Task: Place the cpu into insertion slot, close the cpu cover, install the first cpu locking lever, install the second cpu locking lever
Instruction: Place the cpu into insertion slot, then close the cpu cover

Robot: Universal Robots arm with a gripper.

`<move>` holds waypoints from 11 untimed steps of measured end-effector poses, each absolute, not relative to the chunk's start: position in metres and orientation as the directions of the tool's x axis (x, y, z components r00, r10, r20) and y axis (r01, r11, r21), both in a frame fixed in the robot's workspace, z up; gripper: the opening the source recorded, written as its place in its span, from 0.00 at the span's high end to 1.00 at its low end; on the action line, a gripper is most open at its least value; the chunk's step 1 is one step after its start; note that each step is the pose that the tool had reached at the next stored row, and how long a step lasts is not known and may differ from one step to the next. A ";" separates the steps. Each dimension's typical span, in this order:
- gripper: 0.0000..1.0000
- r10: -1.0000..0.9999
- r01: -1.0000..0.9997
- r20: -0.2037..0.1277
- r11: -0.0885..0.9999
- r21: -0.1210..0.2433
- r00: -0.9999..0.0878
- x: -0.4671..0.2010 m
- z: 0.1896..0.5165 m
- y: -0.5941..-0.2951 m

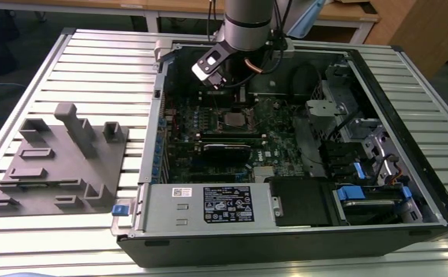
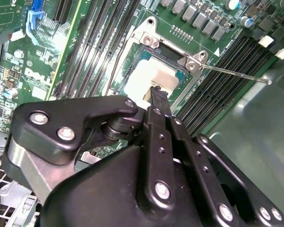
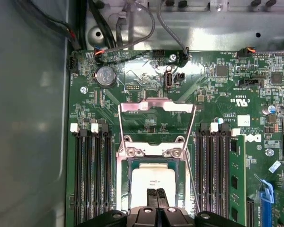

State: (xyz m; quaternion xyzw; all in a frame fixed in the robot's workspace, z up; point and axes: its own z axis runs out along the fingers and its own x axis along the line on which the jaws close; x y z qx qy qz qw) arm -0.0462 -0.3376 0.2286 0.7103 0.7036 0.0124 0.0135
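The cpu [image 3: 154,179] is a pale silver square lying flat in the black-rimmed insertion slot [image 3: 124,189] on the green motherboard; the second wrist view shows the cpu [image 2: 146,75] too. The cpu cover [image 3: 156,106] stands raised on its hinge, its metal frame tipped away from the slot. One thin wire locking lever [image 2: 236,74] sticks out unlatched beside the slot. My gripper [image 3: 156,193] hovers directly over the cpu's edge with its two black fingertips [image 2: 159,96] pressed together and nothing between them. In the exterior view my gripper [image 1: 242,99] hangs just above the slot [image 1: 232,119].
Black memory slots [image 3: 92,175] flank the socket on both sides, with one green module [image 3: 236,179] fitted. Cables [image 3: 132,28] run along the case wall. A grey power-supply box [image 1: 208,203] and drive bays [image 1: 362,196] fill the case's near side. A grey fixture [image 1: 58,161] sits outside.
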 end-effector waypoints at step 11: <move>0.89 1.000 0.999 -0.001 -0.010 0.037 0.010 -0.041 0.230 -0.338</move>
